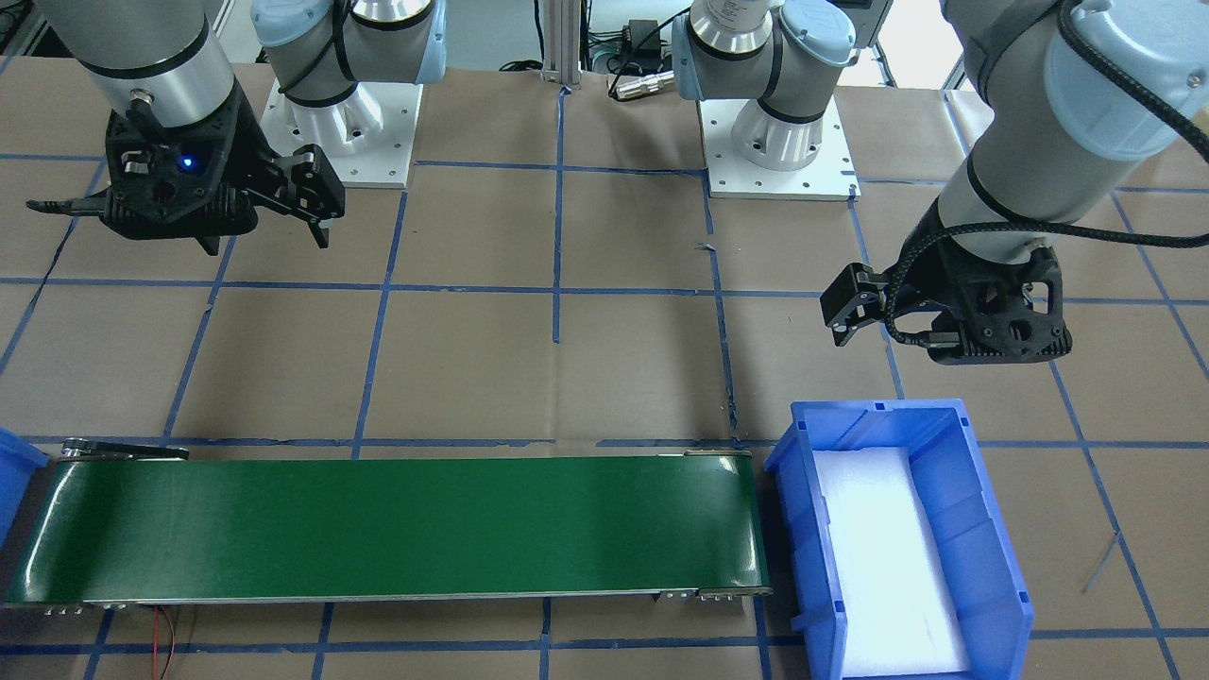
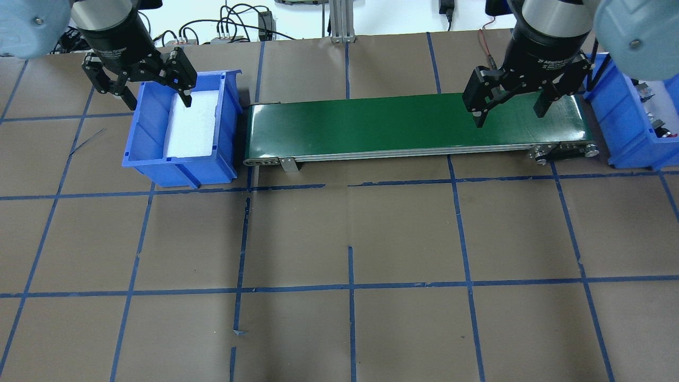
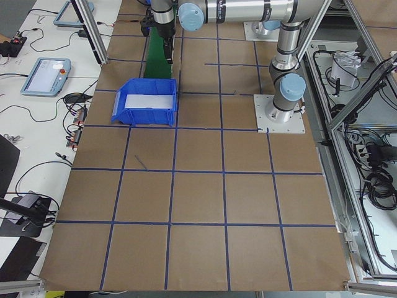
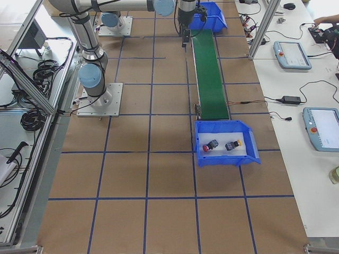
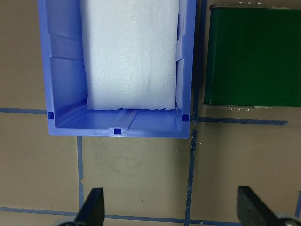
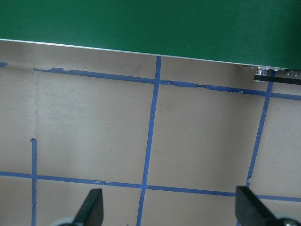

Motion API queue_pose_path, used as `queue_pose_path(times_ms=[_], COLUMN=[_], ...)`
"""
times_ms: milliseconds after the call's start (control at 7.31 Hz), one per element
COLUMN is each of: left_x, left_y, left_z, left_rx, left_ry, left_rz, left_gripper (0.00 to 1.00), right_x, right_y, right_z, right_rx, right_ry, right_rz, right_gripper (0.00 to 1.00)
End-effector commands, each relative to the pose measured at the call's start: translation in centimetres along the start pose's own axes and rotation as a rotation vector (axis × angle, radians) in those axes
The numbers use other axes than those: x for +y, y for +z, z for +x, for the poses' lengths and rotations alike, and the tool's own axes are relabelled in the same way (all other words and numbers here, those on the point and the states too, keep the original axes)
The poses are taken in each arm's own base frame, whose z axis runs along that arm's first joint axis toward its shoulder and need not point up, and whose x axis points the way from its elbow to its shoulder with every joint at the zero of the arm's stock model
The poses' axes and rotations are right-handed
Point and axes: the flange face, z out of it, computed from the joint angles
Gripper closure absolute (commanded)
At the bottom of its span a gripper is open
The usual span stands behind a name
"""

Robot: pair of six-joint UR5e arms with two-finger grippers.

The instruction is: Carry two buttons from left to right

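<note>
Fingers [image 5: 92, 207] of the left gripper [image 2: 158, 101] were spread wide, with a blue plastic bin [image 5: 61, 70] lined with white foam [image 5: 131, 52] just ahead of them. Same deal for the right gripper [image 2: 510, 116], gaping with the green conveyor belt [image 6: 150, 23] ahead. Off to its right, the red mushroom-cap button [image 4: 212, 145] and yellow button [image 4: 232, 144] sat in a second blue bin [image 4: 225, 160].

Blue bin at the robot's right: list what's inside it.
A red button and a yellow button lie apart on white foam. Anything beneath the foam is covered.
</note>
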Motion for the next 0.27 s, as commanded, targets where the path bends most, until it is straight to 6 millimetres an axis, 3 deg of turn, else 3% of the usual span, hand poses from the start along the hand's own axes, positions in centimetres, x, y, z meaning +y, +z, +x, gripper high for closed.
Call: queue_pose_path(times_ms=[0,137], left_x=[-0.45,-0.56], left_y=[0.56,0.65], left_z=[0.03,0.12], left_rx=[0.000,0.000], left_ry=[0.074,0.065], left_rz=[-0.002,-0.003], left_gripper=[0.00,0.00], right_x=[0.00,-0.01], right_y=[-0.01,0.05], right_z=[-0.03,0.06], right_rx=[-0.002,0.000], right_ry=[0.000,0.001], right_rz=[0.000,0.000], right_gripper=[0.00,0.00])
